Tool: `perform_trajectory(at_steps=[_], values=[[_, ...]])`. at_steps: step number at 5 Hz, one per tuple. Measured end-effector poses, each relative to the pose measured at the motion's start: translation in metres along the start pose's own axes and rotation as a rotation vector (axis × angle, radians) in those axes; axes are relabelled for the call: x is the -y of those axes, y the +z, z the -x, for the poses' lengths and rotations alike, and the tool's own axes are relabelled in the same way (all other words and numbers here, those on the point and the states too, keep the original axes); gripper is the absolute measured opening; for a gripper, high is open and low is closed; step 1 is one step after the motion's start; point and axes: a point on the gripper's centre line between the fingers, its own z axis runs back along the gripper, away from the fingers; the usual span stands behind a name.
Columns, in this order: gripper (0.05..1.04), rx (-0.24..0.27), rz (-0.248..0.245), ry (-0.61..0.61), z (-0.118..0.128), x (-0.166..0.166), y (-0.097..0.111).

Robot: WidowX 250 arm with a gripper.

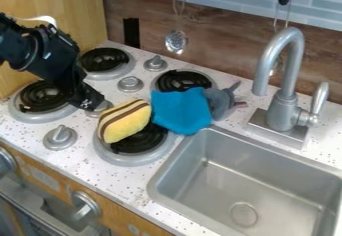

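Where the pincer point(95, 104) hangs: just upper left of the striped yellow plush point(125, 121)
Pincer opening: I can't tell, apart or together
Blue cloth point(180, 111): right of the plush

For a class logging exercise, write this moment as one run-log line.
tool: near yellow toy | yellow toy: on burner | blue cloth: against gray toy

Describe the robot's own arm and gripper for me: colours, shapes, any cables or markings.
The arm is black, built of chunky, angular segments with small pale specks on its housing. A whitish cable curves over its upper part. The gripper is black too, narrower and blocky, with small pale marks near its end.
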Motion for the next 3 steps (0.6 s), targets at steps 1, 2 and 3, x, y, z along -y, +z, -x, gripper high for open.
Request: perform_trajectory(at_steps=[1,2,3], values=[[1.005,-0.008,0.013,0.005,0.003,0.003,-0.003],[1.005,-0.013,0.063,0.037,-0.001,0.007,-0.023],[1.005,-0.028,0.063,0.075,-0.008,0.003,-0.042]])
